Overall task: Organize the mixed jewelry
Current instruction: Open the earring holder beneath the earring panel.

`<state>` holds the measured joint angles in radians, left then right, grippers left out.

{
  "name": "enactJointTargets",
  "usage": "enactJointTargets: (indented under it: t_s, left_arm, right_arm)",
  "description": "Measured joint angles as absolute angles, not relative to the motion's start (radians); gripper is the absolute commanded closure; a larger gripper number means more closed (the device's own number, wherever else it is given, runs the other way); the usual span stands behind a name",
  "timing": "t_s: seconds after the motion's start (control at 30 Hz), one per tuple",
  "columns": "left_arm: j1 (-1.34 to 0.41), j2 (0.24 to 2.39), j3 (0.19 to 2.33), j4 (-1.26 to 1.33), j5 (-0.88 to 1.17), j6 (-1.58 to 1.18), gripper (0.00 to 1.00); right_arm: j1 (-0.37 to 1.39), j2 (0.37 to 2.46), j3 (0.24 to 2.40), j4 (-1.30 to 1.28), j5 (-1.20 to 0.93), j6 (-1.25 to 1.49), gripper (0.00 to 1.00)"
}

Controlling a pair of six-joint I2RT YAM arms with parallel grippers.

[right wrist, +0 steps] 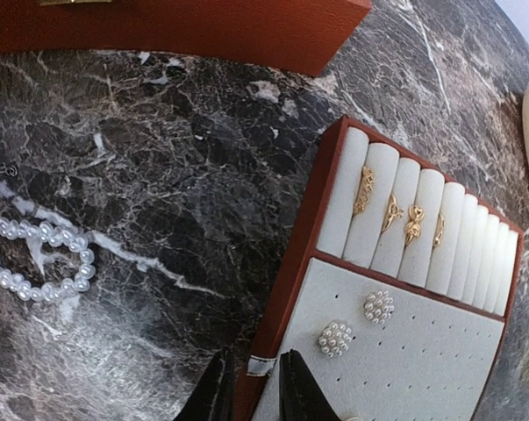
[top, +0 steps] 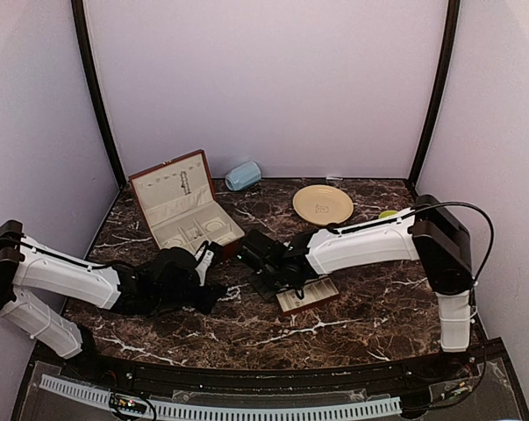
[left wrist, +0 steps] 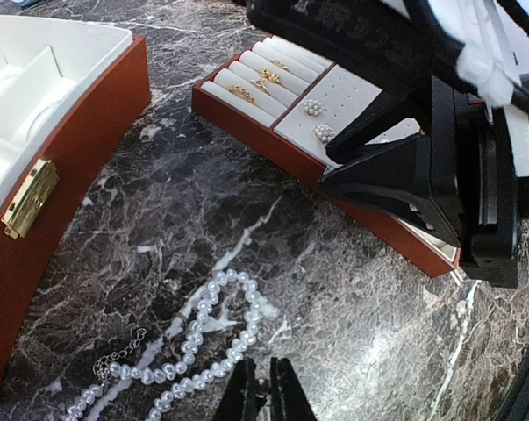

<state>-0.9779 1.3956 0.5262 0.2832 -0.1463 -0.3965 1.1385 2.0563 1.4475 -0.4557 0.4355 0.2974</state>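
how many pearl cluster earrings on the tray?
2. Both on the tray's dotted pad: one earring nearer the ring rolls, the other nearer the tray's rim. Pad's lower part is cut off; more may be hidden.

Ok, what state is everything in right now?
Jewelry box: lid open.
Slotted tray: on the table, rings in its slots, two pearl studs on its pad.
Pearl necklace: loose on the table.
Left end effector: nearly shut, beside the necklace; grip unclear.
Right end effector: straddling the tray's edge; grip unclear.
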Motion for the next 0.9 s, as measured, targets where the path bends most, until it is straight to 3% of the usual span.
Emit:
enactJointTargets:
  t_s: [0.33, 0.5, 0.9]
  left_arm:
    - [-0.973, 1.384, 0.521, 0.284, -0.148, -0.401, 0.95]
    - [-0.973, 1.372, 0.519, 0.284, -0.150, -0.404, 0.95]
    - [-0.972, 1.356, 0.515, 0.286, -0.159, -0.404, 0.95]
  right_arm:
    - [1.147, 2.079, 1.456, -0.457, 0.476, 0.288, 0.89]
    - [1.148, 2.085, 1.456, -0.453, 0.492, 0.288, 1.00]
    - [1.140, 2.075, 1.462, -0.457, 0.506, 0.347, 1.00]
